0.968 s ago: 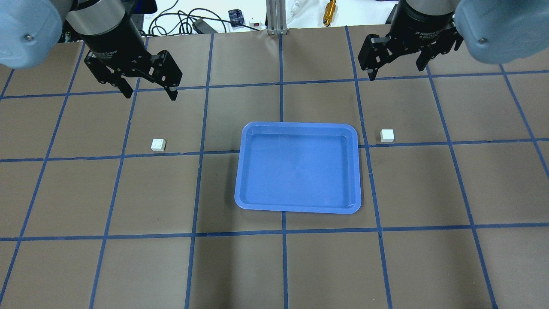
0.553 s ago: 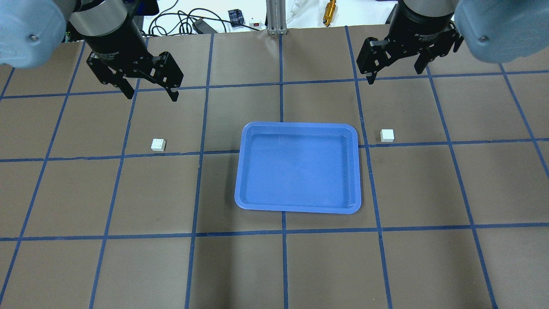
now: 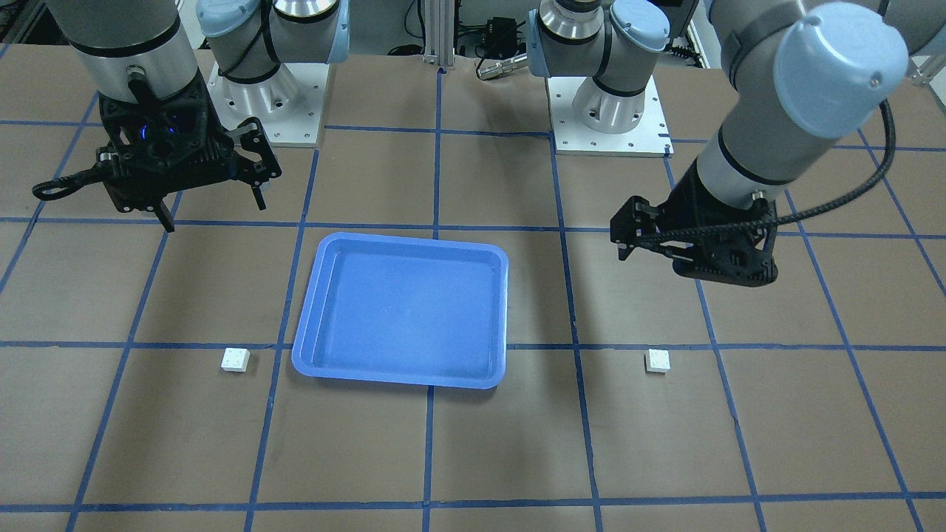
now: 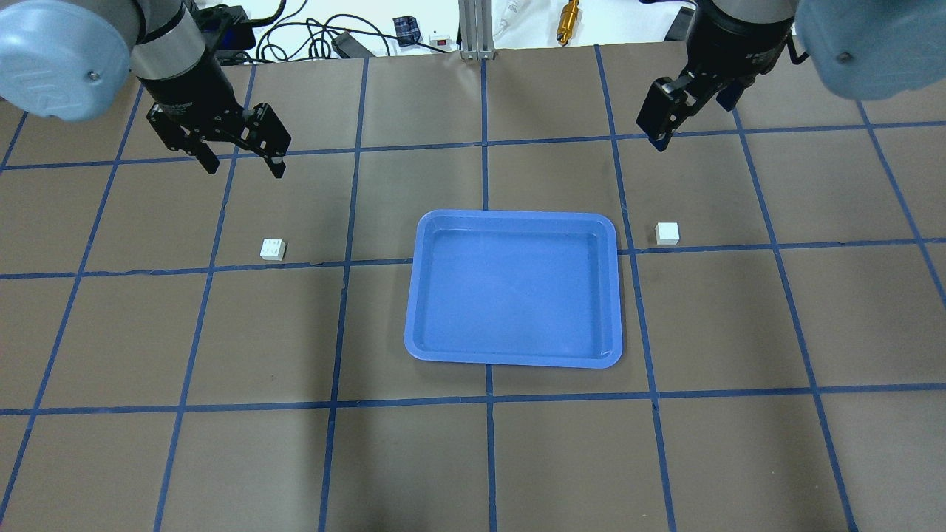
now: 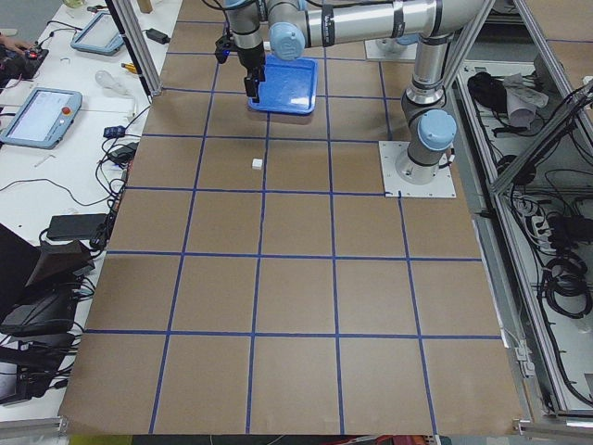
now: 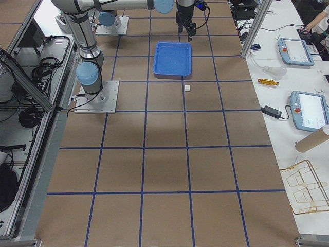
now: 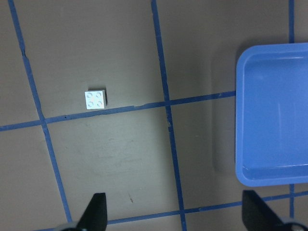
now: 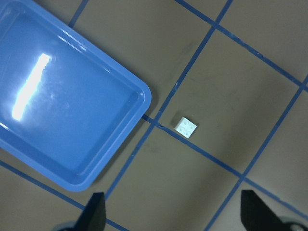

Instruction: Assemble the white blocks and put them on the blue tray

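The blue tray [image 4: 517, 216] lies in the middle of the table. One white block [image 4: 273, 249] sits left of it and the other white block [image 4: 667, 233] sits right of it, each apart from the tray. My left gripper [image 4: 244, 168] hovers open and empty above and beyond the left block. My right gripper [image 4: 676, 129] hovers open and empty beyond the right block. The left wrist view shows a block [image 7: 95, 100] and the tray [image 7: 274, 115] beneath the open fingertips [image 7: 96, 211]. The right wrist view shows the other block [image 8: 186, 127] and the tray [image 8: 72, 96].
Blue tape lines [image 4: 484, 148] divide the brown table into squares. Cables [image 4: 310, 33] and a brass part [image 4: 569, 18] lie beyond the far edge. Both arm bases [image 3: 606, 111] stand on the robot's side of the table.
My left gripper has sunk lower and shifted slightly left. My right gripper has turned about its axis, so its jaws now show at a slant from overhead. Blocks and tray have not moved.
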Controlling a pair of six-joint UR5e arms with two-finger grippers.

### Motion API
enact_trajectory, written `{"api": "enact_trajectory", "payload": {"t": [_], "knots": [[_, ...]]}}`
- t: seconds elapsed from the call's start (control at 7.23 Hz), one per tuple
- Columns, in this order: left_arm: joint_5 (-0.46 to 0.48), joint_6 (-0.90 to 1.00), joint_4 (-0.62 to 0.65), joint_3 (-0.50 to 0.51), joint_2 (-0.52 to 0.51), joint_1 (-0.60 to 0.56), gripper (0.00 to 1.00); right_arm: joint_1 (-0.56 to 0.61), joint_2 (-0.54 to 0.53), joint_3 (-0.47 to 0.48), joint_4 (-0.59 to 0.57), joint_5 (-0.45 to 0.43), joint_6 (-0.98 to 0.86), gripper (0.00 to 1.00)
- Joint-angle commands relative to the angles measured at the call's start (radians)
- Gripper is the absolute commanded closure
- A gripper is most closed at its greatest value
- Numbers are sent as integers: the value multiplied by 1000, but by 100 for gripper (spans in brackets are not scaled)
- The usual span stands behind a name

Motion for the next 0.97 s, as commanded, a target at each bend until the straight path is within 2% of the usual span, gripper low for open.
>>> {"api": "enact_trajectory", "payload": {"t": [0.0, 0.14, 0.28, 0.55, 0.83], "knots": [[5, 93, 141, -48, -95, 57, 0, -165, 25, 13, 0, 11, -484, 0], [3, 124, 215, -68, -141, 72, 0, -237, 73, 18, -10, 19, -747, 0], [5, 179, 255, -79, -181, 95, 0, -297, 123, 18, -55, 90, -923, 0], [3, 189, 285, -100, -243, 101, 0, -388, 241, 15, -57, 262, -1217, 0], [2, 182, 324, -134, -278, 101, 0, -428, 347, 16, -63, 493, -1348, 0]]}}
